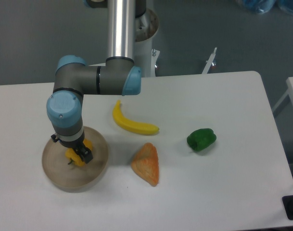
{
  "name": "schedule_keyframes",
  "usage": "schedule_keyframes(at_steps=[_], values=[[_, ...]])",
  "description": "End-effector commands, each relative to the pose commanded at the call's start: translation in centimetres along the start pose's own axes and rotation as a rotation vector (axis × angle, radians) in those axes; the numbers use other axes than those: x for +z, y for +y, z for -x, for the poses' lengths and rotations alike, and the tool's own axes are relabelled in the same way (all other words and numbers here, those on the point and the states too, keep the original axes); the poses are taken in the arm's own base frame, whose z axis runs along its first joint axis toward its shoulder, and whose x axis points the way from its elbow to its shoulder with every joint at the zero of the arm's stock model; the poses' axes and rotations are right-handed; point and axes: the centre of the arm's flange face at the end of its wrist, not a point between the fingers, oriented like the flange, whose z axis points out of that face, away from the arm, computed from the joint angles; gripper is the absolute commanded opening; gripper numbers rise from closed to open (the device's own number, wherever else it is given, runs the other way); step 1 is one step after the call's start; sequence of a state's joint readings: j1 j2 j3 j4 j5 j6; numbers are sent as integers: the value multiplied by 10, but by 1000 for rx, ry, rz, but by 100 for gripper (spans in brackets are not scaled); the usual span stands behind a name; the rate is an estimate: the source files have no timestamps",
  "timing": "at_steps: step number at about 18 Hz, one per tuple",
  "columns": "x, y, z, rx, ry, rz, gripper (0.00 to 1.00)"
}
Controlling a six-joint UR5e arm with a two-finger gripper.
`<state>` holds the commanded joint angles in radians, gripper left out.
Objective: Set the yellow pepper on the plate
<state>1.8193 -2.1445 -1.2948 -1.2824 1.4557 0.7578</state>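
Yellow pepper [73, 156] is at the middle of the plate [54, 177], between the open jaws of the gripper [77, 155]. Only one view, fixed cam above the table, so that's all there is to go on. Jaws open around the pepper, wide gap, dark fingers on either side of it; most of the pepper is hidden under the wrist, just yellow bits showing left and right. Can't tell whether the pepper's base is touching the plate floor or hanging just above it; the angle is too steep for that.

Plate is near the table's [223, 101] front-left corner area. Banana [133, 124], orange pastry [146, 164] and green pepper [201, 139] lie to the right, well apart from the plate, none in the arm's way.

Judgement: carry is basically done, what's left is to make sure the pepper is down, then lift off.

Risks from here:
- If the pepper is not yet resting on the plate, opening drops it; blocky shape w/ stem could roll or bounce toward the low rim, maybe over it.
- If pressed too hard down, the plate could shift or tip on the smooth table.
- Pepper may stick to a finger and get dragged up on retreat.
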Motion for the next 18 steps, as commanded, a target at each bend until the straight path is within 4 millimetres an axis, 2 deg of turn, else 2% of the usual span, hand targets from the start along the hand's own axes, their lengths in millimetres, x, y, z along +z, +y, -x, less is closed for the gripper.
schedule_keyframes(at_steps=[2,6,8,9,10,13,18], values=[[-11,1,4,-3,-22,-5,100],[-55,27,27,-13,-181,63,100],[-82,55,52,-3,-210,62,100],[-96,71,63,55,-215,61,100],[-103,83,71,87,-219,66,100],[-115,123,99,84,-178,92,100],[-126,191,141,198,-83,138,100]])
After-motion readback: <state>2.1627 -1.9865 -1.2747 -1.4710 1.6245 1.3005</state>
